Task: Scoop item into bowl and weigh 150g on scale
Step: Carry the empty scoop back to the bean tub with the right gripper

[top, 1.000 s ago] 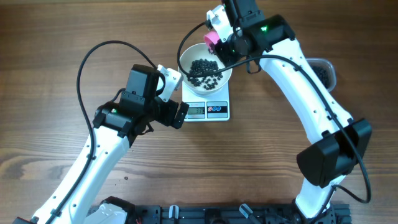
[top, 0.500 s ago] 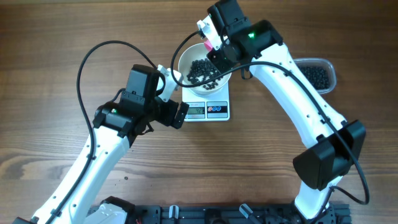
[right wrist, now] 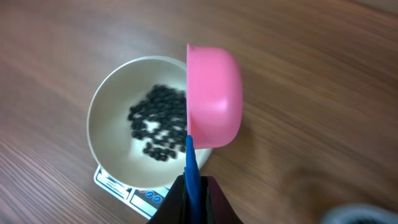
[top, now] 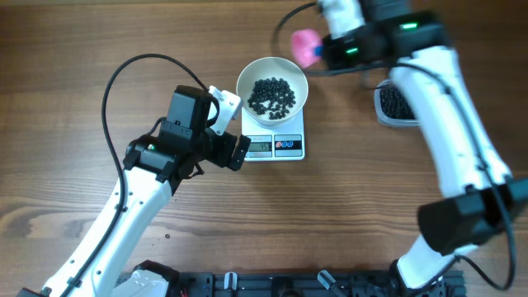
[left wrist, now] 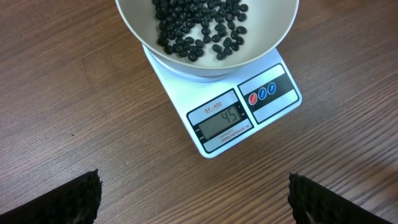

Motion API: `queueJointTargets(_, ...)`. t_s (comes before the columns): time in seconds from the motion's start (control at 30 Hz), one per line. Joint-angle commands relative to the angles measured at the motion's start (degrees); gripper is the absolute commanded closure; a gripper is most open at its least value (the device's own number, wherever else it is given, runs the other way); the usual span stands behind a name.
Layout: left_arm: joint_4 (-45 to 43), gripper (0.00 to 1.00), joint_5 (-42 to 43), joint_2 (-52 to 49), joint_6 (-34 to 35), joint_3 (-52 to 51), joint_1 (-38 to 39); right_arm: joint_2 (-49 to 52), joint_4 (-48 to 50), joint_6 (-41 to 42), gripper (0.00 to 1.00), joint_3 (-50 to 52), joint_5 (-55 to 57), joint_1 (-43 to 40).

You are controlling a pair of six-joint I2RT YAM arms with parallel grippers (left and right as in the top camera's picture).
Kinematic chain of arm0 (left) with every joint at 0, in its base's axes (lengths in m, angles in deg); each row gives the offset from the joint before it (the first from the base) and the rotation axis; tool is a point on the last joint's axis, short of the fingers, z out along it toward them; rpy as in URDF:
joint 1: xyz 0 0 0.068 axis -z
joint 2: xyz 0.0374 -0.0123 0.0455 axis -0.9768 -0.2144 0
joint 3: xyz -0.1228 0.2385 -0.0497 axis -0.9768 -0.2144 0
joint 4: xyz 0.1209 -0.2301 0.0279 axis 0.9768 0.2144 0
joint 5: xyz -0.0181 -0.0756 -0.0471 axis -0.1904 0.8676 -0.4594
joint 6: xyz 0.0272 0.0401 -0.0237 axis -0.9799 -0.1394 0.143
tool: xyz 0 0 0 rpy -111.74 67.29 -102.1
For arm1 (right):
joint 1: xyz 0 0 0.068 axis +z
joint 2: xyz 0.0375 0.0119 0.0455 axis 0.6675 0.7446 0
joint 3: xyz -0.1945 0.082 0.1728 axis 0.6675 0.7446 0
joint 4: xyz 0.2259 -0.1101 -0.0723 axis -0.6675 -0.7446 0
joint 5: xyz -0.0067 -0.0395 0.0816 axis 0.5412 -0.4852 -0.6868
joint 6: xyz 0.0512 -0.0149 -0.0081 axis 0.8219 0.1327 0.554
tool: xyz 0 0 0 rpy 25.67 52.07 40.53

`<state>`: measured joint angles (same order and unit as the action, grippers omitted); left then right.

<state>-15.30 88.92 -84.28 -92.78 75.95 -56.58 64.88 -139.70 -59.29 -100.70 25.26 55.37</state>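
The right gripper (right wrist: 195, 194) is clenched on the blue handle of a pink scoop (right wrist: 214, 96). The scoop stands out ahead of the fingers, turned on its side, with its rim facing the bowl (right wrist: 102, 127) and its rounded back facing away. From this wrist's view the scoop overlaps the bowl's near edge, and its inside cannot be seen. In the overhead view the scoop is blurred and lies just beyond the bowl's rim, on the side toward the right arm.

A loose patch of black beads (right wrist: 158, 124) lies in the bottom of the white bowl, and bare white wall shows all around them. The bowl sits on the scale (left wrist: 236, 115), directly in front of the left gripper (left wrist: 193, 186). That gripper is released, with its two fingers spread wide and nothing between them. It hangs over the bare wooden table (left wrist: 74, 112), just short of the scale's front edge. The display (left wrist: 222, 119) faces this gripper and reads 45, and three round buttons (left wrist: 262, 94) sit beside it.

A clear tub (top: 394, 103) holding more beads lies behind the right gripper, partly hidden under that arm.
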Motion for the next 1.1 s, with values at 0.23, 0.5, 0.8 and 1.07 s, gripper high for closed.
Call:
queueJointTargets(0.23, 0.0, 0.0, -0.3, 0.7, -0.7, -0.4, -0.3, -6.9, -13.6, 2.4, 0.96, -1.8, 0.0, -22.8)
queueJointTargets(0.5, 0.0, 0.0, -0.3, 0.7, -0.7, -0.4, -0.3, -5.3, -17.9, 0.3, 0.96, -1.6, 11.3, -24.9)
queueJointTargets(0.8, 0.0, 0.0, -0.3, 0.7, -0.7, -0.4, -0.3, -2.3, -20.2, 2.1, 0.96, -0.3, 19.4, -24.9)
queueJointTargets(1.07, 0.0, 0.0, -0.3, 0.7, -0.7, -0.4, -0.3, 2.9, -18.3, 1.2, 0.96, 0.4, 19.8, -24.9)
